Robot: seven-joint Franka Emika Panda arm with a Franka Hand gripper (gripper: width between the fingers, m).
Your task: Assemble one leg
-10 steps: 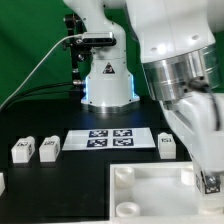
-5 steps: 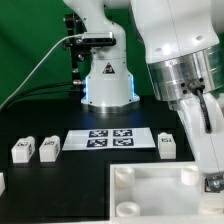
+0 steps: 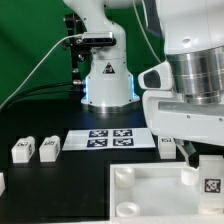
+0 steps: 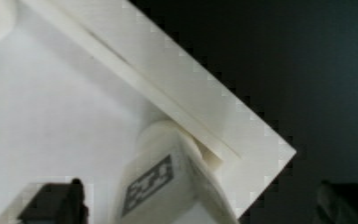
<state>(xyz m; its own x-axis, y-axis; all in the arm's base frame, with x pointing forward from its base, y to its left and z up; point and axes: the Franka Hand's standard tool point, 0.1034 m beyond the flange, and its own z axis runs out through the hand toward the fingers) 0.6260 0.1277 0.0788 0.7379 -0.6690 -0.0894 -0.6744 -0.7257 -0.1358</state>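
Observation:
A leg (image 3: pixel 210 178), a small white block with a marker tag, stands upright at the near corner of the large white panel (image 3: pixel 150 195) on the exterior view's right. My gripper (image 3: pixel 205 160) hangs just above it. In the wrist view the leg (image 4: pixel 158 185) sits between my two dark fingers, which stand wide apart with a gap to the leg on each side, so the gripper (image 4: pixel 197 203) is open. The panel (image 4: pixel 69 110) fills most of the wrist view. Its edge runs diagonally.
Two more legs (image 3: pixel 22 150) (image 3: pixel 47 147) lie at the exterior view's left, and another (image 3: pixel 167 146) is partly behind my arm. The marker board (image 3: pixel 112 139) lies in the middle. The robot base (image 3: pixel 105 80) is behind it. The table is black.
My hand has turned from a tilted stance to a level one above the leg. The leg stays at the panel's corner. The other parts have not moved.

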